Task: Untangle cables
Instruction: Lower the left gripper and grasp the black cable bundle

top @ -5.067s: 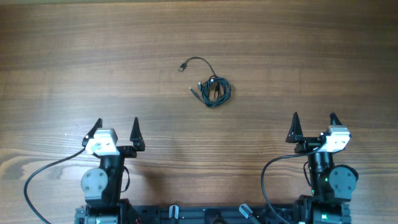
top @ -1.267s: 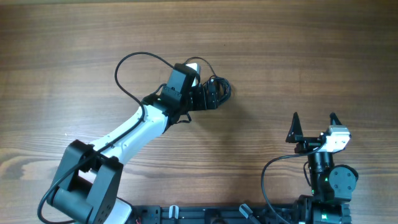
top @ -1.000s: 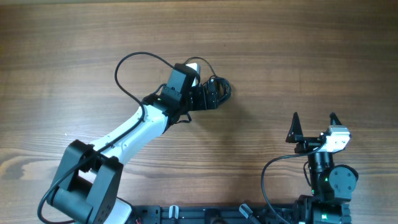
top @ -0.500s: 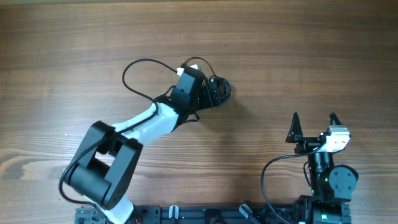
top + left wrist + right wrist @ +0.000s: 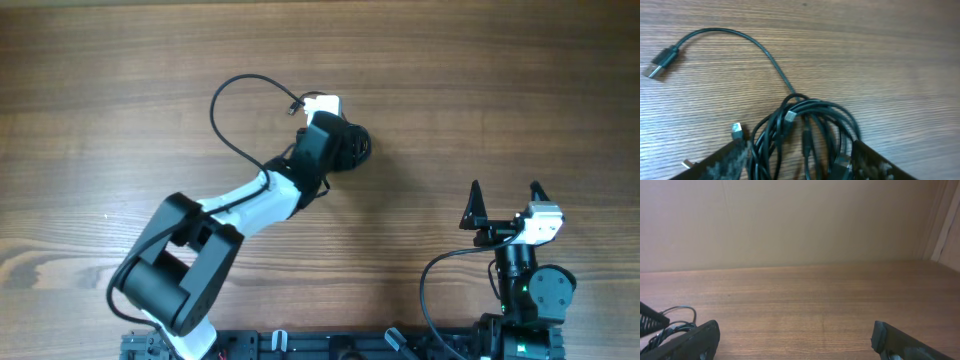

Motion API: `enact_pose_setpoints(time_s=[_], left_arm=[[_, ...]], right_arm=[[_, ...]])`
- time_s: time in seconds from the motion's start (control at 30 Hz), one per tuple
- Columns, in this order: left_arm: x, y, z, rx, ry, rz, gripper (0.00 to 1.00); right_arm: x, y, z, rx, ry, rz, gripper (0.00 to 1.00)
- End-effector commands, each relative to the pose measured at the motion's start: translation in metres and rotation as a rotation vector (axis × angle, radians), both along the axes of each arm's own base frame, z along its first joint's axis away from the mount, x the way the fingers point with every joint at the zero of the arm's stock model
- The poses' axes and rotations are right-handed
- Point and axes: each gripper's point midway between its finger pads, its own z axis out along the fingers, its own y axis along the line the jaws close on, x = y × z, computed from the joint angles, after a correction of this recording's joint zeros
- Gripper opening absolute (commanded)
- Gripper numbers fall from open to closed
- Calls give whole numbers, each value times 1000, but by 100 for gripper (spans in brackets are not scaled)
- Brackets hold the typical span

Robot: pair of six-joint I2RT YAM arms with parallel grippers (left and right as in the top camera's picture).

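Observation:
The cables (image 5: 805, 131) lie as a bunched coil of thin black cords on the wooden table. One tail arcs away to a USB plug (image 5: 660, 62). Small metal plug ends (image 5: 737, 131) stick out of the coil. My left gripper (image 5: 797, 167) is open, low over the coil, with one finger on each side of it. In the overhead view the left gripper (image 5: 345, 148) covers most of the cables (image 5: 362, 146). My right gripper (image 5: 505, 212) is open and empty at the near right, far from the cables; it also shows in the right wrist view (image 5: 800, 347).
The wooden table (image 5: 480, 90) spreads all round the coil. The left arm's own thick black wire (image 5: 225, 95) loops over the table to the left of the coil. A plain wall (image 5: 800, 225) stands beyond the table's far edge.
My left arm has reached out from its rest spot. Over the last second its wrist has swung right, over the coil. The right arm has not moved.

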Motion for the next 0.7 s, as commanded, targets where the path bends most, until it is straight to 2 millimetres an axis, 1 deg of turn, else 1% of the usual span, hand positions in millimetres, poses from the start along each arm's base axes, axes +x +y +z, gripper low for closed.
enact_pose_setpoints(time_s=[0.0,0.03,0.13,0.17,0.27,0.33,0.37,0.43,0.5,0.53,0.6,0.63,0.67], left_arm=[[11,22,-18,133,-34,84,62],[11,23,-22,140,-29,86,59],[10,23,-35,153,-12,85,59],[9,23,-43,157,0,86,53],[3,19,-55,150,41,53,34],[3,17,-55,142,44,49,30],[2,17,-55,144,45,49,25],[3,22,-55,150,51,59,4],[5,29,-43,127,51,105,4],[6,35,-31,116,43,137,4],[2,47,10,56,27,230,4],[-4,52,24,8,39,279,4],[-16,60,39,-85,86,383,4]], right_arm=[[0,-2,2,13,-9,-13,100],[0,-2,2,13,-9,-13,100],[0,-2,1,13,-8,-13,100],[0,-2,0,14,-4,-13,100],[0,-2,0,13,-3,-13,100],[0,-2,0,13,-3,-13,100],[0,-2,0,14,-3,-13,100],[0,-2,0,14,-3,-13,100],[0,-2,0,14,-3,-13,100],[0,-2,0,14,-3,-13,100],[0,-2,0,13,-3,-13,100],[0,-2,0,14,-3,-13,100],[0,-2,0,13,-3,-13,100]])
